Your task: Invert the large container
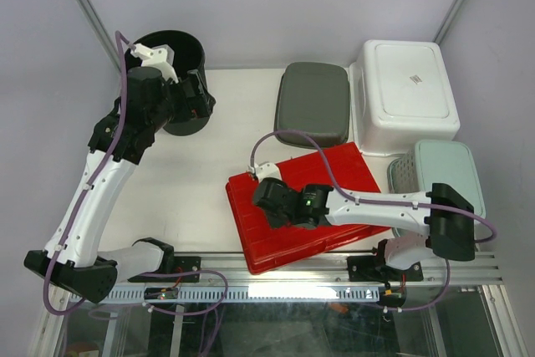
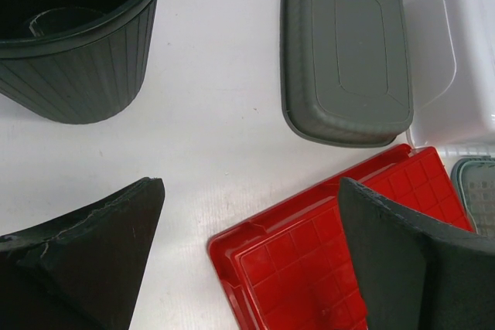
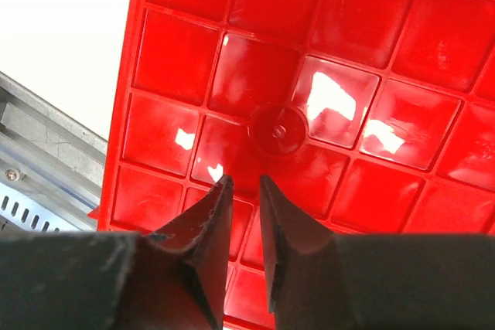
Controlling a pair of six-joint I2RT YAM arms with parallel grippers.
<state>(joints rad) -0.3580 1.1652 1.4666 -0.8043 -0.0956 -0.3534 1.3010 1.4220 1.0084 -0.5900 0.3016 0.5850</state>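
Near the front edge of the white table [image 1: 188,181], the red container [image 1: 355,175] is lying flat w/ its underside facing up. It's glossy hard plastic, rectangular, w/ a grid of square ribs and a small round moulding mark, glare spots shining off it. R gripper [image 1: 261,198] is hovering over its left end, dark padded fingers [image 3: 193,245] sitting almost together w/ only a thin slit btwn them and nothing pinched in it. L gripper [image 1: 203,102] is hanging beside the black bucket [image 1: 180,43] at back left, jaws standing wide apart and gripping nothing, pad edges looking rough and frayed. Bucket is standing upright, round, w/ vertically ribbed walls; its inside is too dark to tell contents. Grey tub [image 1: 313,102], matte, a rounded rectangle w/ a finely ribbed rim, is lying bottom-up just behind the red container. Just beside it at back right, the white tub [image 1: 405,81], smooth and boxy, is also sitting bottom-up. Pale green basket [image 1: 443,173], w/ perforated side walls, is sitting at the red container's right edge.
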